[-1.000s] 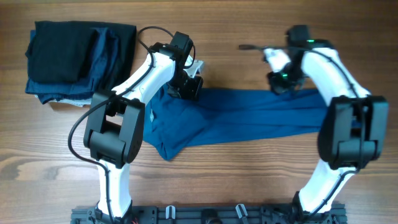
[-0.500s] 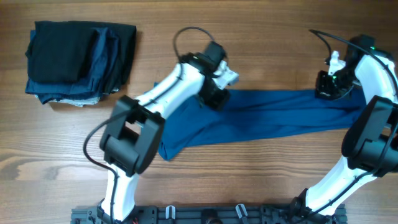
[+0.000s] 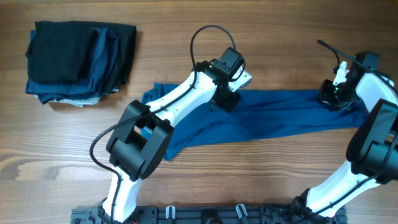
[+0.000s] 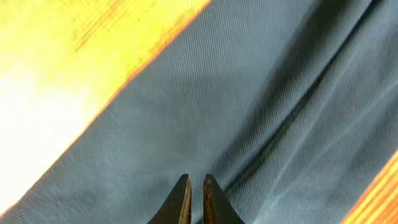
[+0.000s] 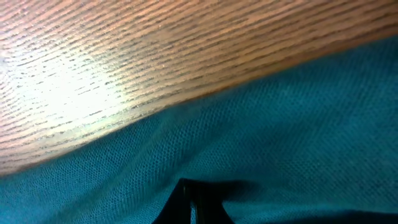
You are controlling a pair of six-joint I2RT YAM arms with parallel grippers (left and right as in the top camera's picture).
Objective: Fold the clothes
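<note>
A long blue garment [image 3: 280,118] lies stretched left to right across the wooden table. My left gripper [image 3: 227,101] is just above its upper edge near the middle. In the left wrist view the jaws [image 4: 196,185] are almost together just above the blue garment [image 4: 249,93]. My right gripper [image 3: 331,98] is at the garment's right end. In the right wrist view its dark jaws [image 5: 189,196] are shut on the blue garment [image 5: 280,137], close to its edge.
A stack of folded dark blue and black clothes [image 3: 78,59] lies at the back left. Bare wooden table [image 3: 199,180] shows in front of the garment and behind it [image 5: 155,56]. The arm bases stand at the front edge.
Both grippers have moved to the right. The right end of the garment stayed where it was, and the garment lies about as long and flat as before.
</note>
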